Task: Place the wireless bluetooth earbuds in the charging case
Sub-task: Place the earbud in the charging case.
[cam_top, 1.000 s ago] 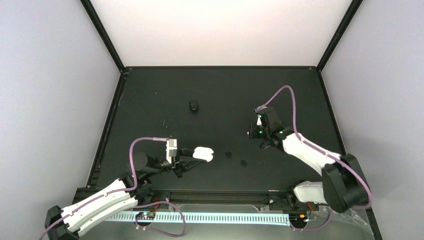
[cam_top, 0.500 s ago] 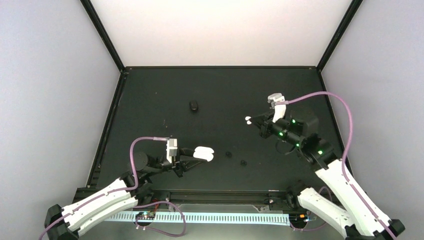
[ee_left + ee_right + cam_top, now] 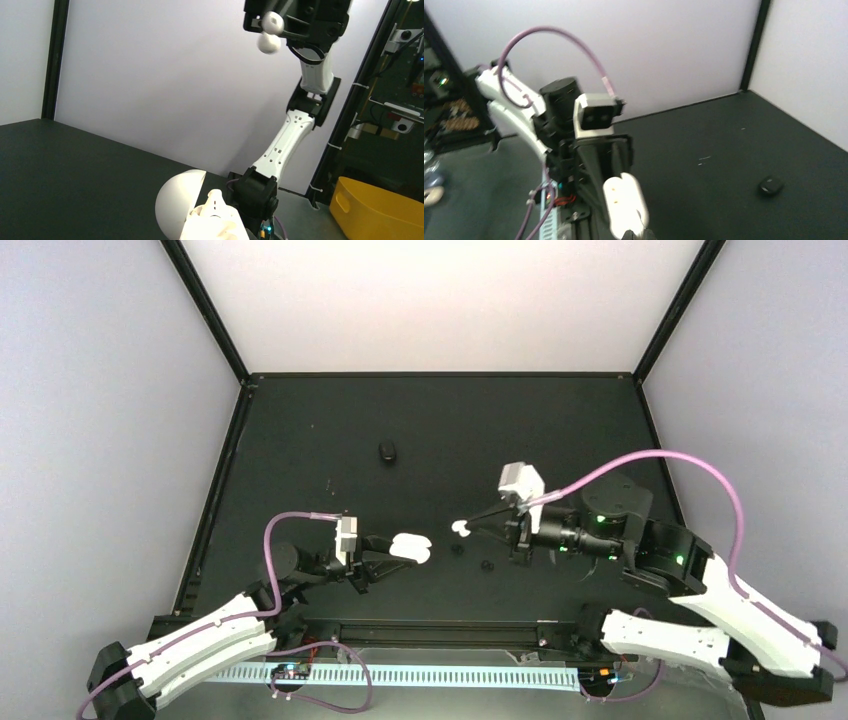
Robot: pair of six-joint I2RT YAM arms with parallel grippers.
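- The left gripper (image 3: 398, 551) has its fingers closed narrowly on the white charging case (image 3: 410, 548), held off the table (image 3: 300, 440) close to the near edge
- The right gripper (image 3: 470, 529) has its fingers pinched shut on a white earbud (image 3: 461, 528), just right of the case and apart from it, with a small open gap between them
- A black earbud (image 3: 457, 549) lies on the table just right of the case, below the held bud
- Another black earbud (image 3: 487, 566) lies further right of the case, nearer the near edge
- A black case (image 3: 388, 451) lies well beyond the white case, toward the far edge
- A wide stretch of dark table spreads from the case to the far edge and the left rail
- From the left wrist, the case (image 3: 182, 202) shows its domed lid raised, with the bud (image 3: 269, 44) high above it
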